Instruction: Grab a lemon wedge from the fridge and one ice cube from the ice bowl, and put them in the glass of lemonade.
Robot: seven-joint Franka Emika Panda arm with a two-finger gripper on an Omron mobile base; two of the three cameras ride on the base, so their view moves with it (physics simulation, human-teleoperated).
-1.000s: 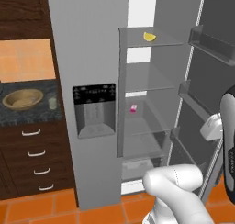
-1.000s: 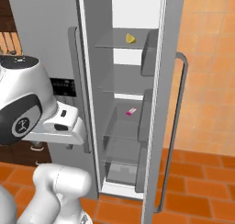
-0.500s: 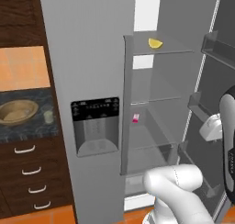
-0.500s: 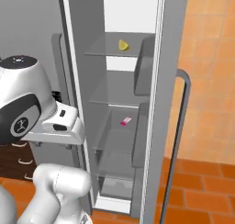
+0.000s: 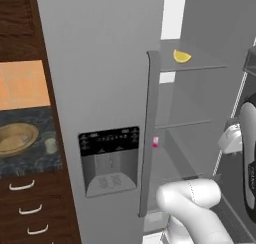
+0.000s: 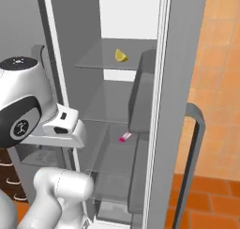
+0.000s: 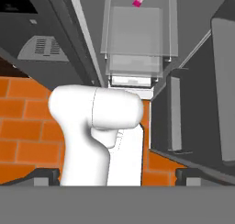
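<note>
Fridge open, wedge on upper shelf

Left base: I see the wedge [image 5: 181,56] on the fridge's [image 5: 105,78] upper shelf, the bowl [image 5: 15,139] and glass [image 5: 50,146] on the countertop. Right base: wedge [image 6: 121,56] above a pink packet [image 6: 124,137]. Hand view: pincer [image 7: 117,176] released, grasping nothing.

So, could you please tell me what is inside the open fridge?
In the fridge, the lemon wedge lies on an upper shelf and a pink-and-white packet on a lower one. The arm hides its bottom.
</note>
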